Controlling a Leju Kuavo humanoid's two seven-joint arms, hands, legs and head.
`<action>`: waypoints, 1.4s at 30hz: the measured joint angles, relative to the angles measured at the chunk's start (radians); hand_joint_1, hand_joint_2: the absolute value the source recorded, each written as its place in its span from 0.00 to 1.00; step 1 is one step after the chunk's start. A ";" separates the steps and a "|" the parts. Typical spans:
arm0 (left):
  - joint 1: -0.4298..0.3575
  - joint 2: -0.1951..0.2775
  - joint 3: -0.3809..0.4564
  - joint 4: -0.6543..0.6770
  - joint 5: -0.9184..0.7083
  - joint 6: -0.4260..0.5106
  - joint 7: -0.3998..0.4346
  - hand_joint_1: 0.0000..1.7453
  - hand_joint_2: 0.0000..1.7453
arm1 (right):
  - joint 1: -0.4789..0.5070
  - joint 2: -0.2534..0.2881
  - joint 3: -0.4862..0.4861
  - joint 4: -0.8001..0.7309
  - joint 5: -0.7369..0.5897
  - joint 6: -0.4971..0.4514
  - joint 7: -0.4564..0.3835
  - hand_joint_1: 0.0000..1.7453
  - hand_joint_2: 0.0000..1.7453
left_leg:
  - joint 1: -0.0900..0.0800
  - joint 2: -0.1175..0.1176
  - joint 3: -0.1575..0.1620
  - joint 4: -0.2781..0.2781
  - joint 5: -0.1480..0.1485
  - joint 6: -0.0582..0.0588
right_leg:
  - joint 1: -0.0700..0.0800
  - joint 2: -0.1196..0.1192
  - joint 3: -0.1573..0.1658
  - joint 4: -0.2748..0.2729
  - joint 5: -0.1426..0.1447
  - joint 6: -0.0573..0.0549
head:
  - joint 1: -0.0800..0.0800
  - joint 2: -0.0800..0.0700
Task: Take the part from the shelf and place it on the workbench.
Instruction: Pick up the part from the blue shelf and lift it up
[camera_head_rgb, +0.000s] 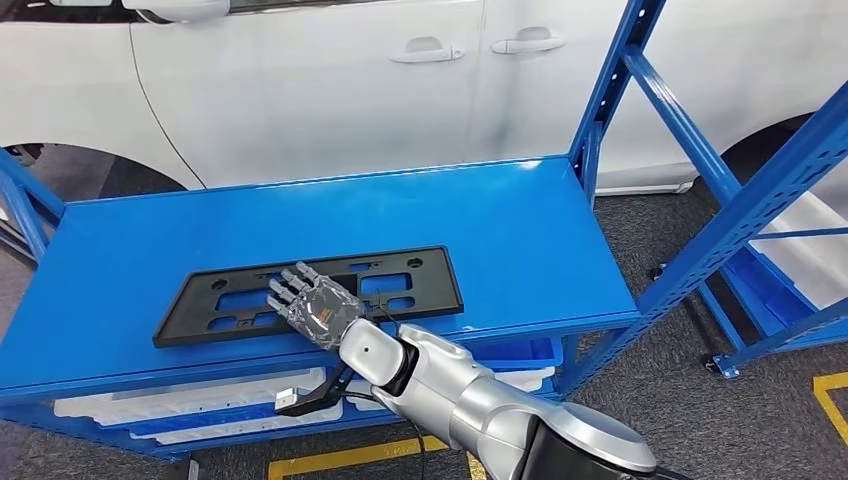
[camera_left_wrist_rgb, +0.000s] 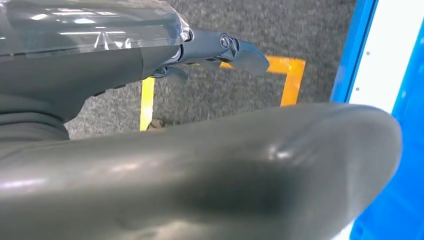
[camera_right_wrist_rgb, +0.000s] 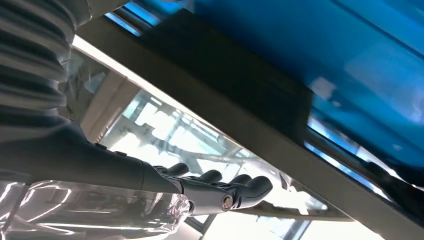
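Note:
A flat black rectangular part (camera_head_rgb: 420, 275) with cut-out holes lies on the top board of the blue shelf (camera_head_rgb: 520, 210), close to its front edge. My right hand (camera_head_rgb: 315, 305) reaches in from below and hovers above the middle of the part, fingers stretched out and apart, pointing to the far left. In the right wrist view the same hand (camera_right_wrist_rgb: 220, 187) shows straight fingers beside the part's dark edge (camera_right_wrist_rgb: 225, 75). My left hand (camera_left_wrist_rgb: 165, 150) hangs over the grey floor with nothing in it, one finger extended.
A white car stands right behind the shelf. White trays (camera_head_rgb: 200, 405) sit on the lower level. A second blue rack (camera_head_rgb: 760, 190) stands to the right, with carpet between. Yellow tape (camera_head_rgb: 340, 458) marks the floor in front.

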 joint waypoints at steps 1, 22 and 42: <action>-0.001 0.000 0.000 0.000 0.000 0.000 0.000 0.00 0.00 | -0.001 0.000 0.001 0.000 -0.010 0.006 0.008 0.00 1.00 | 0.001 0.001 -0.002 0.007 -0.007 -0.006 | -0.003 0.000 0.003 -0.005 0.002 -0.005 | 0.000 0.000; -0.004 0.001 0.000 0.000 -0.002 0.000 -0.008 0.00 0.00 | -0.021 0.000 0.035 -0.001 -0.149 0.190 0.063 1.00 1.00 | 0.005 0.002 0.007 -0.007 0.004 0.027 | -0.010 -0.001 -0.139 0.305 -0.141 0.032 | 0.000 0.000; -0.007 0.007 -0.025 0.000 -0.026 -0.036 -0.067 0.00 1.00 | -0.047 0.001 0.065 -0.001 -0.266 0.032 0.049 1.00 1.00 | 0.002 0.000 -0.029 0.057 -0.004 -0.014 | 0.000 0.003 0.003 0.008 -0.010 -0.012 | 0.000 0.000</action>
